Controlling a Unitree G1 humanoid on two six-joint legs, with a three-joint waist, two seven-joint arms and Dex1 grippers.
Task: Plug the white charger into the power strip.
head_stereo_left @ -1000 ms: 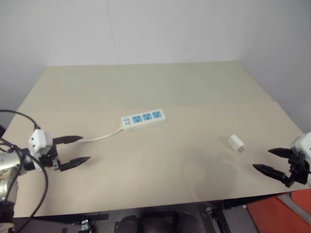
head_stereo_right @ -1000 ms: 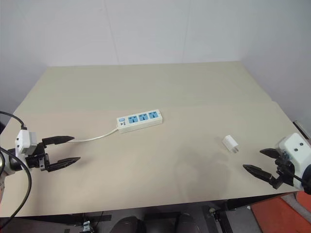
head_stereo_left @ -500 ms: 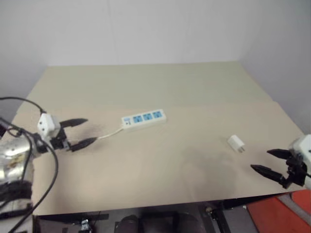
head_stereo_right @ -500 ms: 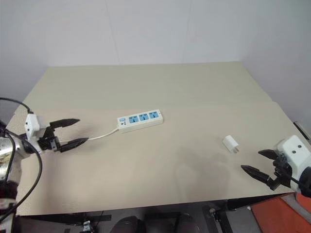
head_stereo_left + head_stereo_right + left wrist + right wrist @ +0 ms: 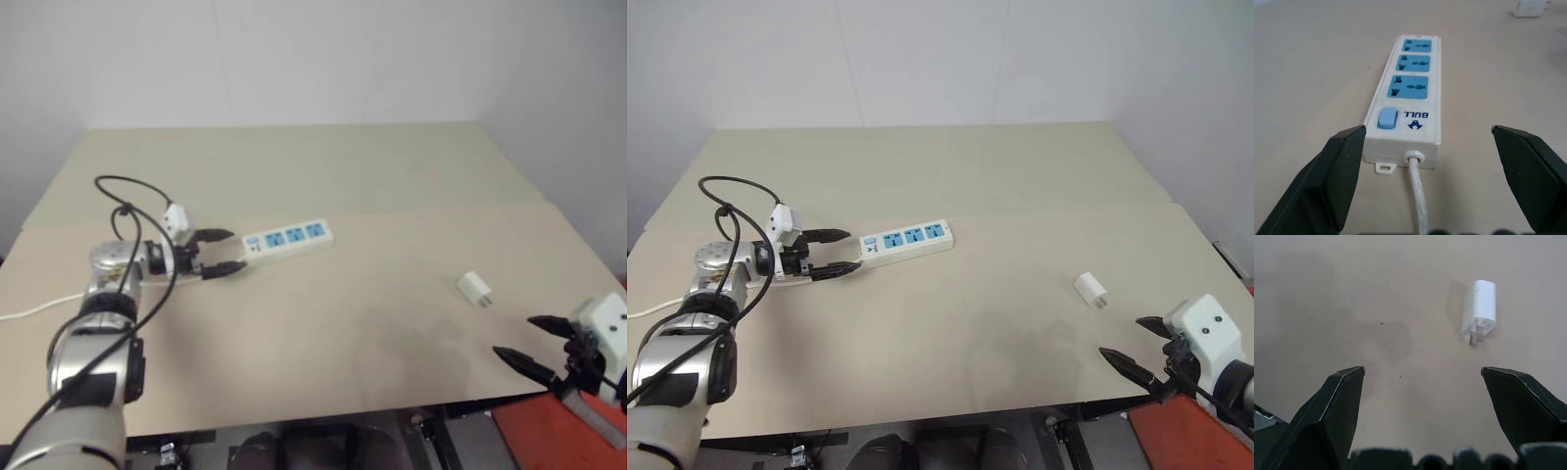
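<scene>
Both tools wide open, holding nothing: left tool [image 5: 848,254] at power strip's [image 5: 907,243] cord end, right tool [image 5: 1134,343] near white charger [image 5: 1090,289].

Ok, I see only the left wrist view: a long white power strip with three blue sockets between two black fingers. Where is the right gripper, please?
Observer: The right gripper is at the near right edge of the beige table, open and holding nothing.
Operator: And the charger?
Observer: The small white cube-shaped charger lies on the table just beyond that gripper, apart from its fingers; its metal prongs point toward the gripper.
Operator: Is my left gripper touching the strip?
Observer: No. The left gripper is open at the cord end of the power strip, with a gap between them.
</scene>
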